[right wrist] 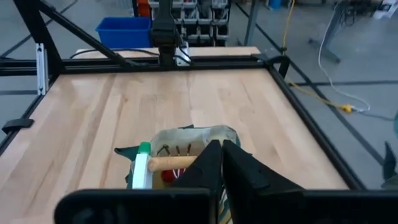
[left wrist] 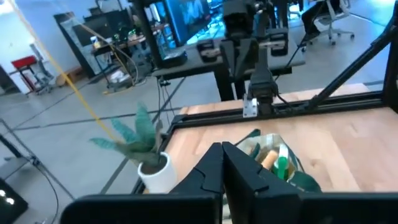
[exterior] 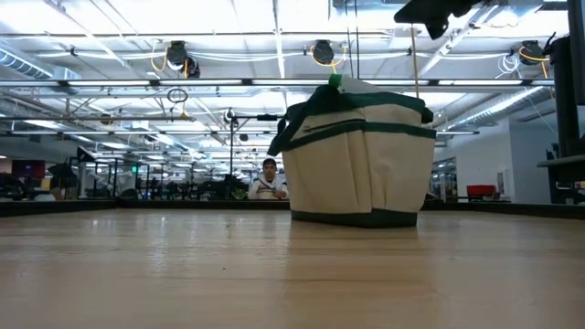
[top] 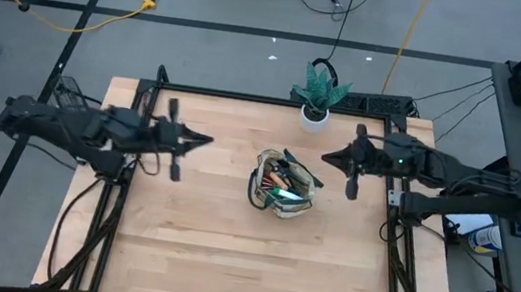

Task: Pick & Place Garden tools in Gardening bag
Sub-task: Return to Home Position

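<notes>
The tan gardening bag (top: 285, 184) with dark green trim stands upright on its base near the table's middle; it also shows in the low view (exterior: 361, 155). Garden tools stick out of its open top: a wooden handle (right wrist: 173, 163), a green-and-white piece (right wrist: 142, 168) and a red piece. My left gripper (top: 209, 141) is shut and empty, raised above the table left of the bag. My right gripper (top: 324, 158) is shut and empty, raised right of the bag.
A green plant in a white pot (top: 316, 98) stands at the table's far edge behind the bag. A black frame (top: 247, 97) runs around the table. A person (exterior: 268, 179) sits in the room far behind the table.
</notes>
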